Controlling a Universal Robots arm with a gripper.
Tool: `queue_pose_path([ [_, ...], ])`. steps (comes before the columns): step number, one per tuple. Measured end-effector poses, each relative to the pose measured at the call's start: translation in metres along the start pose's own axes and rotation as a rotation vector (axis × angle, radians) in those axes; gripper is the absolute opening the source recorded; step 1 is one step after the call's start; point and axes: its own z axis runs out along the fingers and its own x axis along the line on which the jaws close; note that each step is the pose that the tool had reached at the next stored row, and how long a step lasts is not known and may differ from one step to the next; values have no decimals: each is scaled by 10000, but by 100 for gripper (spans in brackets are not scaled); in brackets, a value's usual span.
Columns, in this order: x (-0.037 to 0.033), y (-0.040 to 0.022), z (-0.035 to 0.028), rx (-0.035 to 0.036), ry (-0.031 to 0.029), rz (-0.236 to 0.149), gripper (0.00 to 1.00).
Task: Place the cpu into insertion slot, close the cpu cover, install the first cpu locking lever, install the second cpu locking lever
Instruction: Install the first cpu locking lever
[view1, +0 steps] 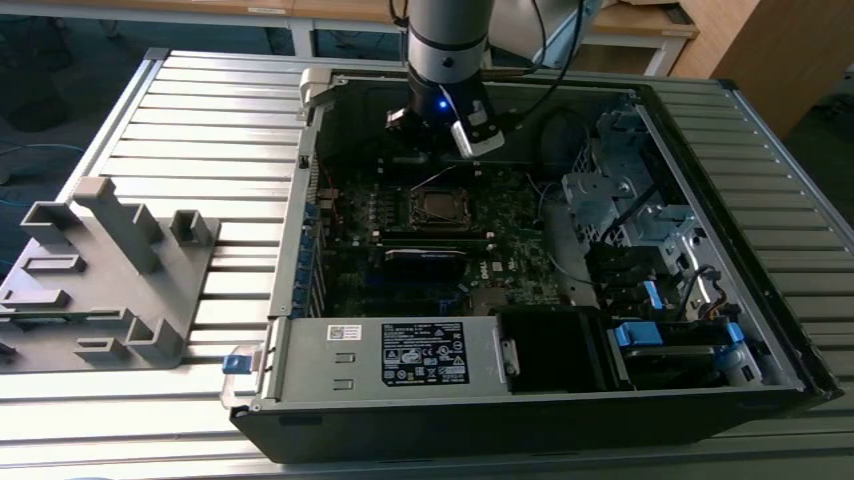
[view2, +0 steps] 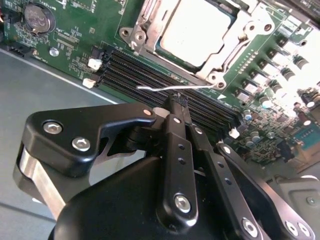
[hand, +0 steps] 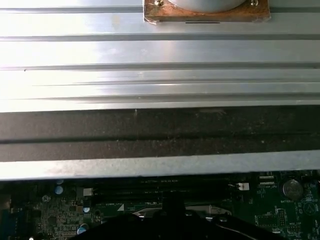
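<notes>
The cpu (view2: 195, 30), a flat square chip with a pale metal top, lies in its socket on the green motherboard. Over its edges lies the silver cpu cover (view2: 227, 55), flat and closed. A thin wire locking lever (view2: 155, 89) stands free beside the socket, across the black memory slots (view2: 145, 75). My gripper (view2: 178, 100) is shut, its black fingertips pressed together right at this wire; I cannot tell whether they touch it. In the exterior view the gripper (view1: 438, 160) hangs inside the open computer case, just behind the socket (view1: 445, 208).
The case (view1: 287, 260) lies open on a slatted aluminium table (view1: 200, 120). A labelled power supply (view1: 387, 355) fills the near end and drive cages (view1: 641, 220) line the exterior view's right. A grey fixture (view1: 107, 270) stands on the table at that view's left.
</notes>
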Motion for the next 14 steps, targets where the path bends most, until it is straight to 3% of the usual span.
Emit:
queue_pose_path([
  [14, -35, -3, 5, 1, 1, -1, 10],
])
